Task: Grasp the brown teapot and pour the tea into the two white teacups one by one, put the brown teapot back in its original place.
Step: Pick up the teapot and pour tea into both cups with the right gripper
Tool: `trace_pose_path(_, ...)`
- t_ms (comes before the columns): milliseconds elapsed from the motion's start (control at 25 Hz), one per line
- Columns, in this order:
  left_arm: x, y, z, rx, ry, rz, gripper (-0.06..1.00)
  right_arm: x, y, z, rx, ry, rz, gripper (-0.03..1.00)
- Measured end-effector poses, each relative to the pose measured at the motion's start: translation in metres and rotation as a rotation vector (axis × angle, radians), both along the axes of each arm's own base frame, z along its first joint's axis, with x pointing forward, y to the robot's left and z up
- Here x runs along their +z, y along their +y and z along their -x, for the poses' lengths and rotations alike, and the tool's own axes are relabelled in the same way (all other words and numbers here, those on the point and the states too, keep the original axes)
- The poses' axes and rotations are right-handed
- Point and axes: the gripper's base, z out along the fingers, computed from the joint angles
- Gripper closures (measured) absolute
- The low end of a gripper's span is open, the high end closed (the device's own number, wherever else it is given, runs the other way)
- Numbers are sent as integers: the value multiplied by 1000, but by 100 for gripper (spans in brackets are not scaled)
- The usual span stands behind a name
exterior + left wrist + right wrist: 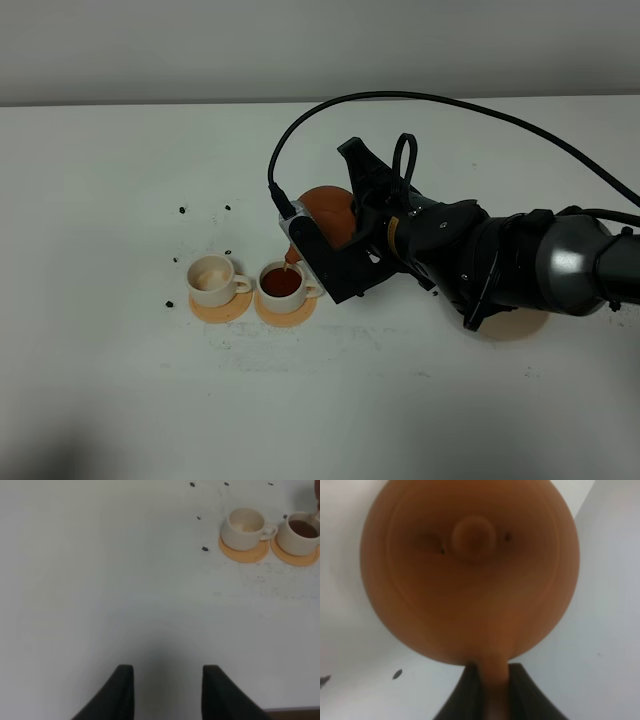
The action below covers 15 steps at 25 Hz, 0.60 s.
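My right gripper (352, 215) is shut on the loop handle of the brown teapot (325, 212), which is tilted with its spout down. A thin stream falls into the right white teacup (282, 283), which holds dark tea. The left white teacup (211, 278) beside it holds no tea. In the right wrist view the teapot (470, 570) fills the picture, its handle between the gripper (495, 690) fingers. The left wrist view shows both cups (245, 527) (301, 532) far off and my left gripper (167, 670) open over bare table. The original place, a beige disc (518, 326), lies partly under the right arm.
Each cup stands on an orange coaster (222, 308) (287, 314). Small dark specks (183, 210) dot the white table (120, 400) behind and left of the cups. A black cable (300, 130) arcs above the right arm.
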Motion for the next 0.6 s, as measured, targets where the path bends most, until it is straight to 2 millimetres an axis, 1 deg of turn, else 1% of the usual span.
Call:
trace_pose_path(320,0,0,0,0,0,0,63,0,0,0,0,2,-4,88)
trace_pose_path(600,0,0,0,0,0,0,63,-3,2,3,-30,60,-74,88)
